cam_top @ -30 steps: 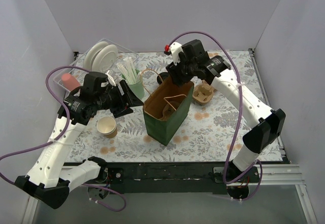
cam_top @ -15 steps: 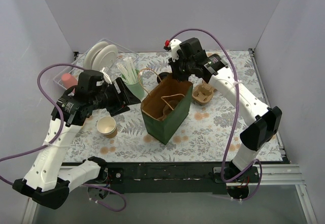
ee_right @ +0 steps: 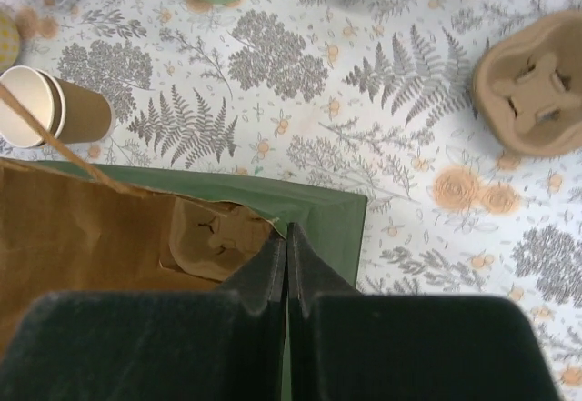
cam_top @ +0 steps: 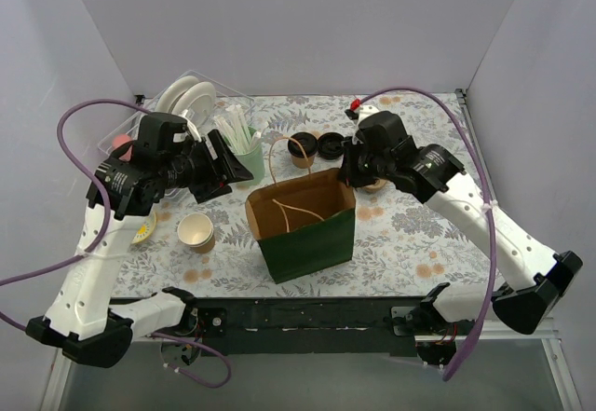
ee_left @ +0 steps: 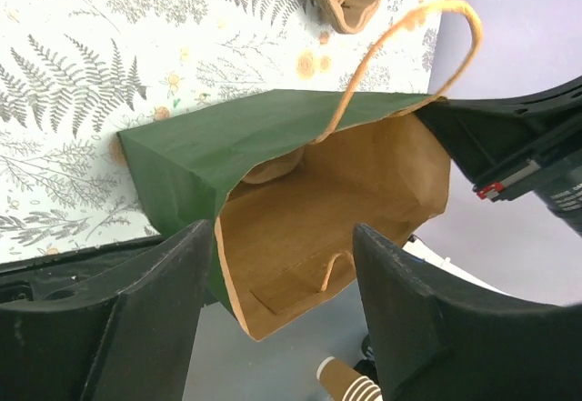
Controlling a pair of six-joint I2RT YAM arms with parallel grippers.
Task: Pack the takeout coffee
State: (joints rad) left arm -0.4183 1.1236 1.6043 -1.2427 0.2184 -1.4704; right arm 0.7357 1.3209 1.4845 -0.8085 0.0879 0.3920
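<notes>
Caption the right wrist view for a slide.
Right fingers pinch the green paper bag's rim; a pulp carrier sits inside.

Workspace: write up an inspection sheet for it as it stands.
Surface: table with floral-print cover.
Job's things: takeout coffee stands beyond the open paper bag, not yet packed.
Clutter: cup carrier on the table, second carrier inside the bag, straw cup, empty paper cups, plates, black lid.
Grippers: left gripper open, facing the bag's mouth; right gripper shut on the bag's rim.
Cables: purple cables loop above both arms.
Surroundings: plain walls on three sides.
</notes>
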